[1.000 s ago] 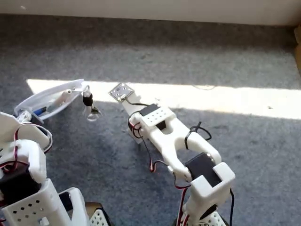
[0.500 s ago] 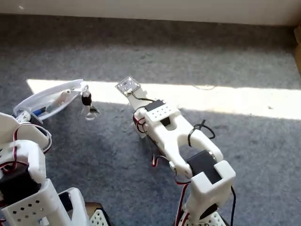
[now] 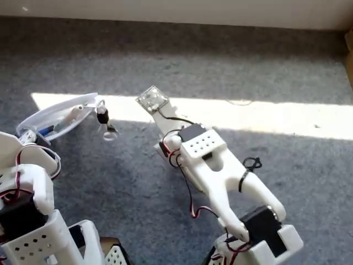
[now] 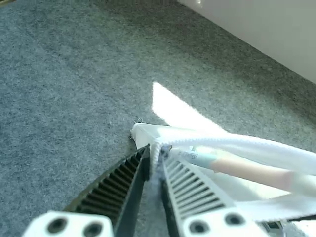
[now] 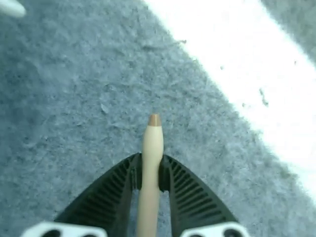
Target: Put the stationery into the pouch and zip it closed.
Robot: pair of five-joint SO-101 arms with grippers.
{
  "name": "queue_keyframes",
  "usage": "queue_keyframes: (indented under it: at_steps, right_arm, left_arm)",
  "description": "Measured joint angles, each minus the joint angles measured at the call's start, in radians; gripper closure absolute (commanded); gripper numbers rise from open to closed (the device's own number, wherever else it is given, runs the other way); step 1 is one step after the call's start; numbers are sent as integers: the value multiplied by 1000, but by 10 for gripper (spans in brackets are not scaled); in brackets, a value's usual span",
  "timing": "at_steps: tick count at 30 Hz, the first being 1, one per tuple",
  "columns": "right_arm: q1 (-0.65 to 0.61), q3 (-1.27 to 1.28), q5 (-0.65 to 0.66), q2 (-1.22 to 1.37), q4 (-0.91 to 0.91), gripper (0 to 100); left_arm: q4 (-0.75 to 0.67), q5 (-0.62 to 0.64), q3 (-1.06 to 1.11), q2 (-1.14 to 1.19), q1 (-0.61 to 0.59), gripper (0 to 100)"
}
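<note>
Pen (image 5: pixel 152 140), cream with a brown tip, clamped between the right gripper (image 5: pixel 149 160) jaws. They sit narrow on the barrel, and the tip sticks out ahead of them over grey carpet (image 5: pixel 64 98). Left gripper (image 4: pixel 154 153) jaws nearly together, pinching the corner edge of the white pouch (image 4: pixel 256 148). Rest of pouch runs out beyond those jaws, with a second pen (image 4: pixel 232 165) inside just past them. Dark zipper pull (image 3: pixel 102 116) at the pouch end far from those jaws.

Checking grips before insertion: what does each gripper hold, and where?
Right gripper: cream pen, along its barrel. Left gripper: pouch, at its corner edge.
</note>
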Motion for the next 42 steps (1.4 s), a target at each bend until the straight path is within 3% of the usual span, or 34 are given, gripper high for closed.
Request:
queue_keyframes:
  at_steps: [18,27,37,42]
  right_arm:
    - [-21,147,-256,-667,2,994]
    - [-107,216,-275,-1007,2,994]
    - [-123,216,-279,-1082,-8,994]
    - [-123,216,-411,-1082,-61,994]
  left_arm:
    - [0,-71,0,0,249,993]
    - [0,-104,0,0,279,993]
    - [3,-127,0,0,328,993]
    - [3,-132,0,0,361,993]
